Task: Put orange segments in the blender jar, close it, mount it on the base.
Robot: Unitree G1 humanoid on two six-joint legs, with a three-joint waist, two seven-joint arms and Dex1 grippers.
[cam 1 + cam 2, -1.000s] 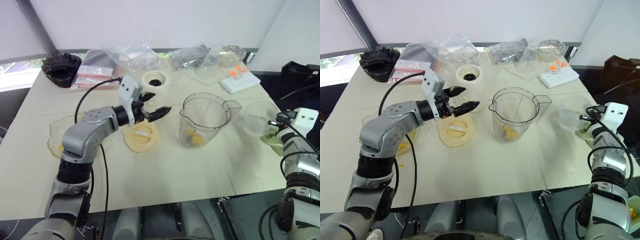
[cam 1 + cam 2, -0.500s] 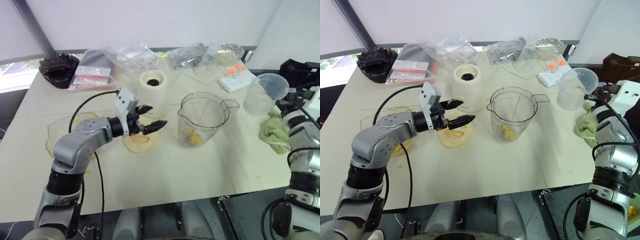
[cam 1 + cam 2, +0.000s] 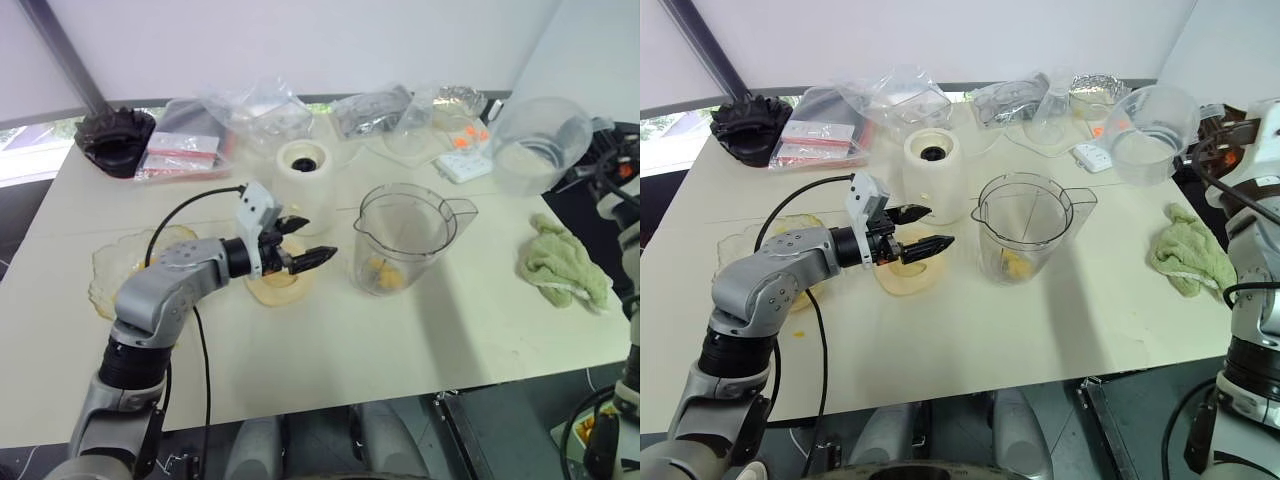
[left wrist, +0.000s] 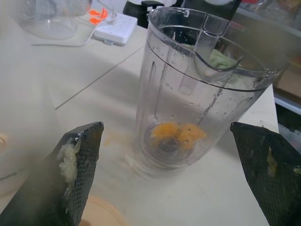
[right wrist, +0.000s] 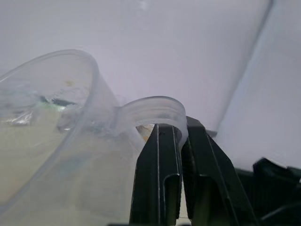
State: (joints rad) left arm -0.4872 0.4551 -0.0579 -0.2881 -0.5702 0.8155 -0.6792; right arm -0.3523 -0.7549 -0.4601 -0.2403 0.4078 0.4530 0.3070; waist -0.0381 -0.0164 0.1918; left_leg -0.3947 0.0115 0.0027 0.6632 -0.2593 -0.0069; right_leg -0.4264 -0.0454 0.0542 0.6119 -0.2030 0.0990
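Note:
The blender jar [image 3: 405, 232] stands upright at mid-table, with orange segments [image 4: 178, 133] lying in its bottom. Left of it my left gripper [image 3: 312, 238] hovers open and empty, pointing at the jar, with pulp stuck to its fingers [image 4: 77, 174]. It hangs well above a flat cream lid [image 3: 278, 285]. The cream base [image 3: 305, 163] stands behind that lid. At the far right my right gripper [image 5: 180, 134] is raised well above the table, shut on the tab handle of a small clear plastic cup [image 3: 540, 140], which is tilted.
A shallow glass bowl [image 3: 112, 285] with orange bits lies at the left. A green cloth [image 3: 562, 265] lies at the right edge. Plastic bags [image 3: 255, 110], a white power strip [image 3: 462, 162] and a black object [image 3: 115, 128] line the back.
My right gripper has lifted the clear cup from the table at the right to high in the air, uncovering the green cloth. My left gripper has sunk slightly and stays open.

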